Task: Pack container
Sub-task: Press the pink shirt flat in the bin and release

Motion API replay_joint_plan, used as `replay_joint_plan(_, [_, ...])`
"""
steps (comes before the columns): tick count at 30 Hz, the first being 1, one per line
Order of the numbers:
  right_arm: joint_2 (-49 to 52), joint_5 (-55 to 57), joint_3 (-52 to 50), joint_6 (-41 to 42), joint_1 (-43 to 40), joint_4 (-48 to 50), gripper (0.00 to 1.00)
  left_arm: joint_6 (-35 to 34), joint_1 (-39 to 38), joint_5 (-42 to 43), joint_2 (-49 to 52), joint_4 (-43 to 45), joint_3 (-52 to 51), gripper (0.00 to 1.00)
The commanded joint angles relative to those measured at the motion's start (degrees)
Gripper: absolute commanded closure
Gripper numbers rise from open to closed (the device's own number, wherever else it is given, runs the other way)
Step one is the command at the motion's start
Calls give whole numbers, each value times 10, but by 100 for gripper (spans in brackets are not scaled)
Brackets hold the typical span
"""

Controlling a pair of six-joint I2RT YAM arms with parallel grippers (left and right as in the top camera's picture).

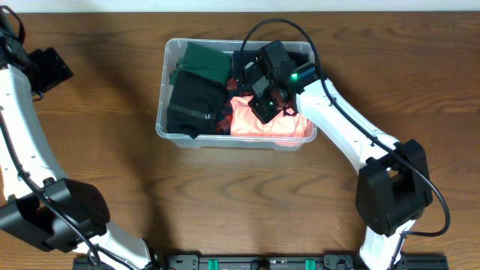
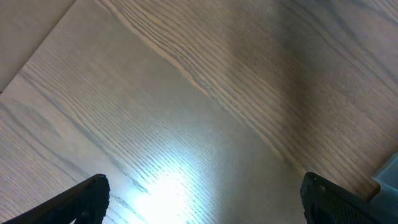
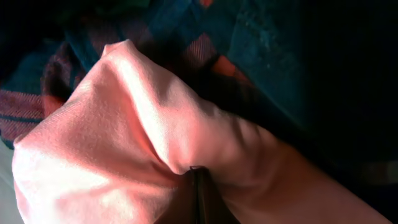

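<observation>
The clear plastic container (image 1: pixel 171 52) stands at the table's back centre, filled with folded clothes: a black one (image 1: pixel 191 101), a green one (image 1: pixel 208 61), a plaid one (image 1: pixel 223 116) and a pink one (image 1: pixel 266 122). My right gripper (image 1: pixel 264 105) is inside the container, shut on the pink cloth (image 3: pixel 112 143); its fingertips (image 3: pixel 198 177) press together in a fold of it. The plaid cloth (image 3: pixel 37 102) lies beside it. My left gripper (image 2: pixel 202 199) is open and empty above bare wood, far left of the container, whose corner (image 2: pixel 388 174) shows at the right edge.
The wooden table (image 1: pixel 247 202) stretches around the container. The right arm's base (image 1: pixel 330 261) stands at the front right. The left arm (image 1: pixel 22 127) runs along the left edge.
</observation>
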Motion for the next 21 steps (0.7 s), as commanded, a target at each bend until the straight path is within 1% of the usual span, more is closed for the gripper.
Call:
replay_joint_plan(1, [2,-4,18,12,-3,2,99,-7,2,-2,-4,-2,8,2])
replay_joint_plan(4, [-22,-4,49,12,-12,-12,92,-7,2,-2,-4,-2,8,2])
replay_joint_plan(6, [-40,-4,75,12,-19,-29,78,-7,2,-2,-4,-2,8,2])
replay_joint_plan(7, [-50,-4,90,12,-24,-40,64,-7,2,-2,-4,-2,8,2])
replay_joint_plan(8, [-59,-4,103,12,-29,-51,48,-7,2,-2,-4,-2,8,2])
replay_joint_plan(9, [-68,-3,115,12,-35,-61,37,-7,2,-2,-4,-2,8,2])
replay_joint_plan(10, [-78,1,127,12,-41,-72,13,-7,2,-2,-4,-2,8,2])
replay_joint_plan(11, [-89,9,136,12,-48,-83,1,-7,2,-2,-4,-2,8,2])
replay_joint_plan(15, [-138,58,145,12,-73,-112,1,-7,2,-2,-4,-2,8,2])
replay_joint_plan(19, [-201,130,145,12,-94,-150,1,-7,2,-2,-4,-2,8,2])
replay_joint_plan(21, [-230,142,145,12,-102,-175,1,-7,2,-2,-4,-2,8,2])
